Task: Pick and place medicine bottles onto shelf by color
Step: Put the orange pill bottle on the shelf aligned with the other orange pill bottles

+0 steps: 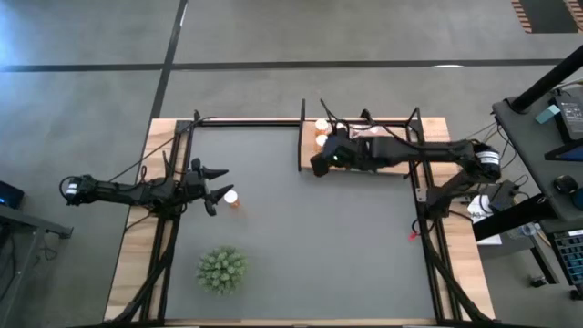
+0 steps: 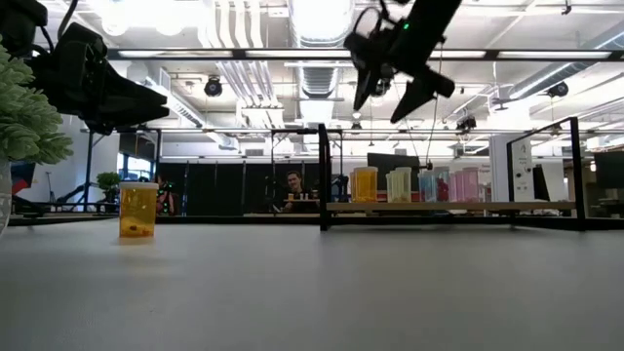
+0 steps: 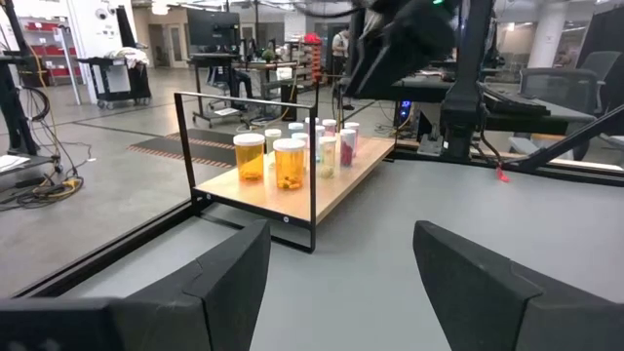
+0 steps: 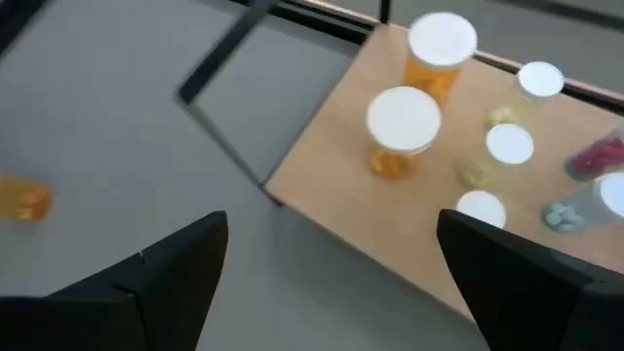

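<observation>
Light wood: the shelf [image 1: 316,141] was a pale board with thin black posts, sitting at about 1 o'clock on the worktop in the high view, right on the far edge of the grey mat [image 1: 310,237].
Bottles on shelf: the medicine bottles [image 3: 292,154] stood upright in a cluster on the board, two orange ones [image 4: 404,131] nearest the open end, then yellowish, greenish and pink ones behind them. All white caps.
Stray bottle: one orange bottle [image 1: 231,198] stood upright by itself on the mat at roughly 9 o'clock, well apart from the shelf. The low view showed it [image 2: 137,211] standing alone too.
Left gripper: the left gripper [image 1: 217,183] hung above the mat just beside that stray bottle, fingers spread apart, nothing between them, not touching it.
Right gripper: the right gripper [image 1: 321,164] hovered up in the air over the shelf's open end at about 12 o'clock, fingers wide apart and empty.
Plant: a green spiky plant [image 1: 221,270] sat at about 7 o'clock on the mat.
Background: a person [image 2: 293,191] was visible way back in the room behind the worktop.
</observation>
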You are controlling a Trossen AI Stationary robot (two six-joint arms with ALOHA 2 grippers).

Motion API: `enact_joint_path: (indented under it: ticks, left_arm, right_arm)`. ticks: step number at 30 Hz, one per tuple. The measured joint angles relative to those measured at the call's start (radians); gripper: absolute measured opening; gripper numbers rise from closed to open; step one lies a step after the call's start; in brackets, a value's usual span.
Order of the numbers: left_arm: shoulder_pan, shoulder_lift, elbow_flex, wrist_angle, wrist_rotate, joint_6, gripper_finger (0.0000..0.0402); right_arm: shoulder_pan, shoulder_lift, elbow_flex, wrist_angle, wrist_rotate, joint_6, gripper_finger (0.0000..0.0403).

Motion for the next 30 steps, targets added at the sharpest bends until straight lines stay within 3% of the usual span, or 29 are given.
enact_joint_path:
  ticks: [5, 17, 24, 30]
  left_arm:
    - [0.0, 0.0, 0.0, 0.0, 0.0, 0.0, 0.0238]
    - [0.0, 0.0, 0.0, 0.0, 0.0, 0.0, 0.0238]
    - [0.0, 0.0, 0.0, 0.0, 0.0, 0.0, 0.0238]
    - [0.0, 0.0, 0.0, 0.0, 0.0, 0.0, 0.0238]
  right_arm:
    - [0.13, -0.09, -0.108, 0.108, 0.108, 0.021, 0.0358]
    - [0.384, -0.375, -0.552, 0.624, 0.37, 0.018, 0.0358]
    - [0.453, -0.48, -0.684, 0.68, 0.387, -0.001, 0.0358]
    - [0.492, -0.587, -0.829, 0.845, 0.379, -0.137, 0.0358]
